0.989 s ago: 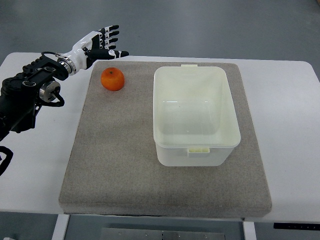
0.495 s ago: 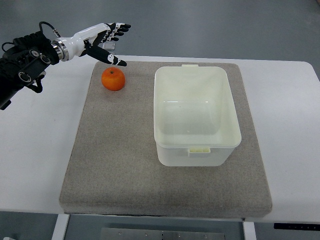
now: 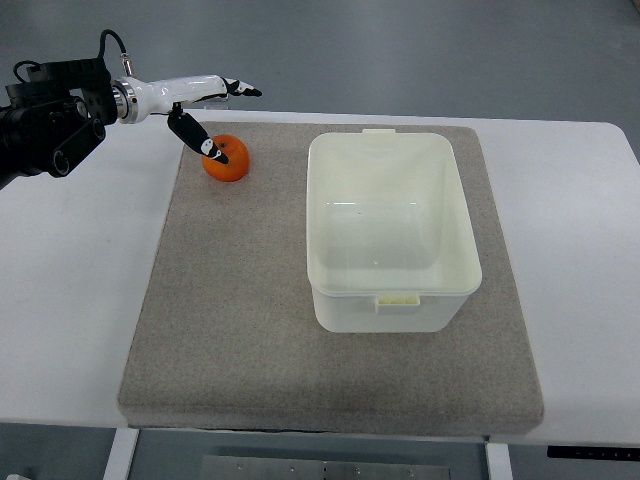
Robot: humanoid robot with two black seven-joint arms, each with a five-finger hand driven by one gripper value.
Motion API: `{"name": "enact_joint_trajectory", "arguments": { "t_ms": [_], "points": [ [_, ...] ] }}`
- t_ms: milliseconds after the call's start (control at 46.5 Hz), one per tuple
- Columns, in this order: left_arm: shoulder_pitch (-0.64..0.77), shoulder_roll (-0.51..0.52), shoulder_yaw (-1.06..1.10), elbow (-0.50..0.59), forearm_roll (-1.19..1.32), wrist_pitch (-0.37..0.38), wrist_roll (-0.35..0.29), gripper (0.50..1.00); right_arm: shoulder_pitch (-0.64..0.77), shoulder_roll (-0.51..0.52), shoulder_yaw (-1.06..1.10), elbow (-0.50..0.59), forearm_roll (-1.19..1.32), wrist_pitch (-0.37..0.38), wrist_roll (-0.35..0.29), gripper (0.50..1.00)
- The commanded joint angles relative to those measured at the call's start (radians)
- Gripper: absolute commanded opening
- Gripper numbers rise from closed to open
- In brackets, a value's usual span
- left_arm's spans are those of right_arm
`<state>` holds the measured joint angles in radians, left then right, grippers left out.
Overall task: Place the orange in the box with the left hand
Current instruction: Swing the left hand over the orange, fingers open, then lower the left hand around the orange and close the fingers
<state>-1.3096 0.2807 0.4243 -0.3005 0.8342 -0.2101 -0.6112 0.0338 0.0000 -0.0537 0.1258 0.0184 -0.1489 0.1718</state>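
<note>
Top view: the left hand (image 3: 205,100) is seen reaching in from the upper left, held edge-on above the orange (image 3: 227,158), with its fingers (image 3: 240,89) stretched straight and its thumb (image 3: 190,133) angled down over the fruit's left side; nothing is gripped. The orange is set on the far left corner of the grey felt mat (image 3: 230,310), well apart from the empty white plastic box (image 3: 392,229), which is placed on the mat's right half. The mat is spread on a white table (image 3: 75,300).
</note>
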Motion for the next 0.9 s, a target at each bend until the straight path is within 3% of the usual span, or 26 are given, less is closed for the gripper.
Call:
{"name": "enact_joint_trajectory", "arguments": {
  "t_ms": [0, 882],
  "points": [
    [-0.005, 0.0, 0.056, 0.0, 0.028, 0.023, 0.0, 0.992, 0.0, 0.0, 0.0, 0.0, 0.0, 0.0, 0.0, 0.926],
    [0.013, -0.04, 0.096, 0.012, 0.095, 0.052, 0.0, 0.994, 0.0, 0.0, 0.0, 0.001, 0.0, 0.0, 0.0, 0.926]
  ]
}}
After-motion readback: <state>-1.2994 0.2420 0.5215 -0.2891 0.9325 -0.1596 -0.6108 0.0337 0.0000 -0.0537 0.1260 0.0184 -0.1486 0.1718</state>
